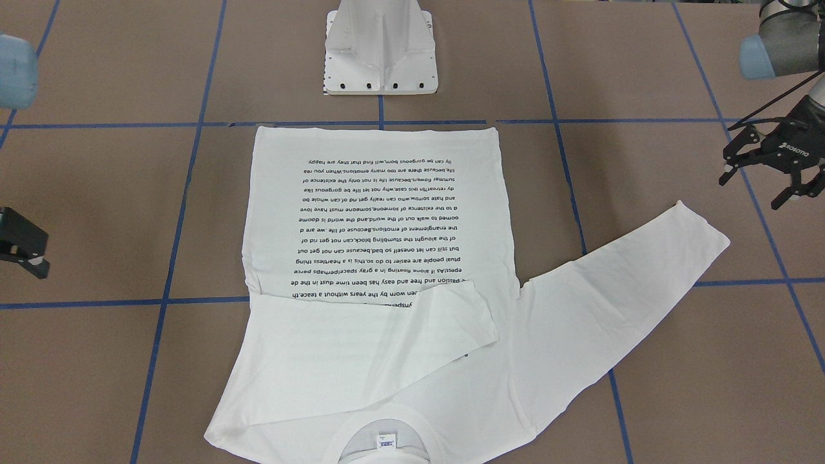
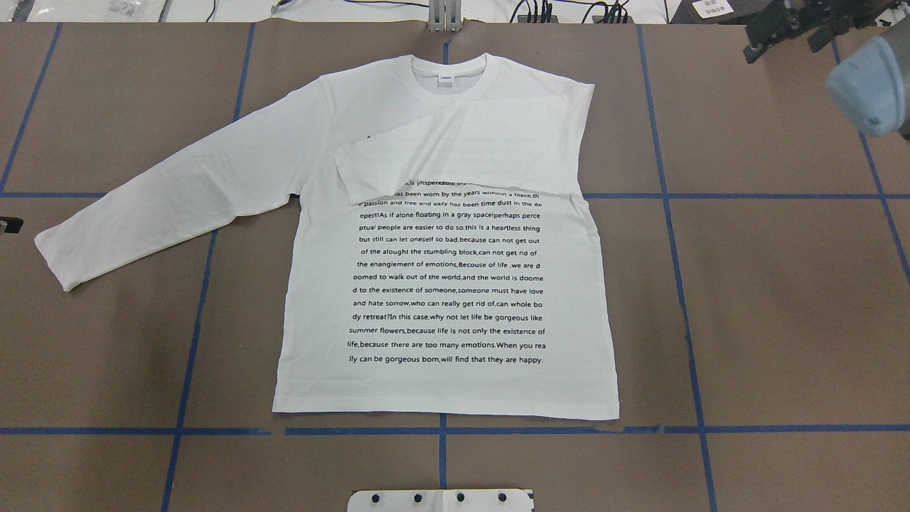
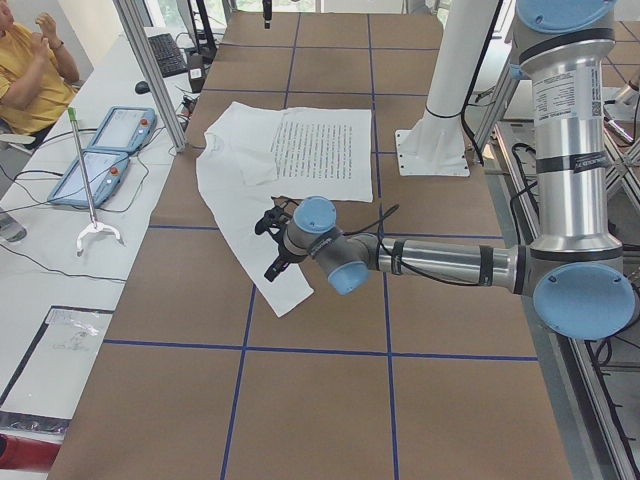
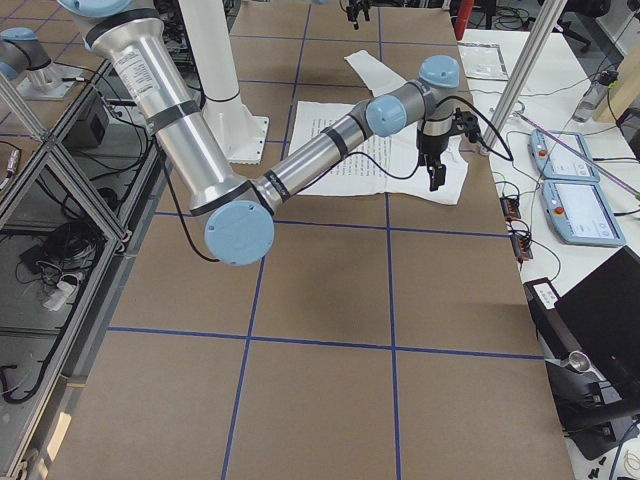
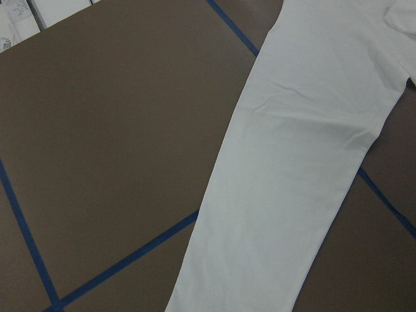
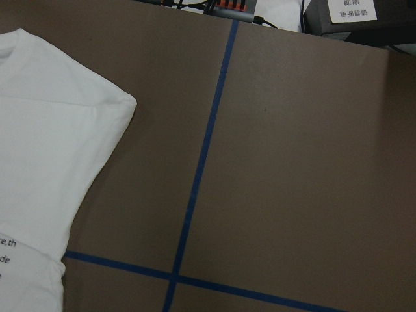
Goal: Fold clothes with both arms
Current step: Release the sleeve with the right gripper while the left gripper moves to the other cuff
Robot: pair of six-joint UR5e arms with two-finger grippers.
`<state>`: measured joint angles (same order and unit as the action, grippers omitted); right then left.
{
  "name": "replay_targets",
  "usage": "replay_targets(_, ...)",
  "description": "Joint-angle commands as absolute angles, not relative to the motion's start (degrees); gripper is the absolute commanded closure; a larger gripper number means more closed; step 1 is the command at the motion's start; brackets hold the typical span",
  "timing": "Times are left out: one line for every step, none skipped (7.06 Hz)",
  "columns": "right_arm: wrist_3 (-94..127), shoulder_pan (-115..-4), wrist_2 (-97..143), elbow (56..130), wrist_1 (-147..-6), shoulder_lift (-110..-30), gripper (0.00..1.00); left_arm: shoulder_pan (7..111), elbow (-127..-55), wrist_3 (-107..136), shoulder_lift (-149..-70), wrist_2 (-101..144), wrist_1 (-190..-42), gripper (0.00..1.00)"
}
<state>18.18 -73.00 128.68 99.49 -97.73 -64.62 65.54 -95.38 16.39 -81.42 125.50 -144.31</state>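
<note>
The white long-sleeved shirt (image 2: 448,284) lies flat on the brown table with its printed text facing up and its neck (image 2: 448,71) away from the robot. One sleeve (image 2: 462,156) is folded across the chest. The other sleeve (image 2: 170,199) stretches out flat toward my left side. My left gripper (image 1: 754,188) hovers open just beyond that sleeve's cuff (image 1: 702,232), holding nothing; its wrist view looks down on the sleeve (image 5: 292,175). My right gripper (image 2: 782,28) is lifted off to the far right of the shirt's shoulder (image 6: 45,149), open and empty.
Blue tape lines (image 2: 682,284) grid the table. The white pedestal base (image 1: 380,51) stands at the robot's edge, close to the shirt's hem. A side table with two teach pendants (image 3: 105,150), metal frame posts (image 3: 150,70) and a seated person (image 3: 30,60) lie beyond the far edge.
</note>
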Motion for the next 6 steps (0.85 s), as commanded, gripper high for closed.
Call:
replay_targets(13.01, -77.16, 131.65, 104.03, -97.38, -73.88, 0.0, 57.69, -89.76, 18.54, -80.77, 119.9, -151.25, 0.0)
replay_targets(13.01, -77.17, 131.57, 105.89, -97.38, -75.83, 0.0, 55.22, -89.56, 18.54, -80.86, 117.1, -151.52, 0.0)
replay_targets(13.01, -77.17, 131.49, 106.34, -97.38, -76.28, 0.0, 54.5, -89.56, 18.37, -80.86, 117.07, -151.35, 0.0)
replay_targets(13.09, -77.17, 131.31, 106.43, -97.38, -76.72, 0.0, 52.23, -89.39, 18.37, -80.69, 116.11, -151.35, 0.0)
replay_targets(13.1, -77.17, 131.31, 106.52, -97.38, -76.9, 0.0, 50.73, -89.21, 18.28, -80.6, 115.23, -151.35, 0.0)
replay_targets(13.18, -77.17, 131.31, 106.61, -97.38, -77.08, 0.0, 49.84, -89.21, 18.28, -80.6, 114.53, -151.26, 0.0)
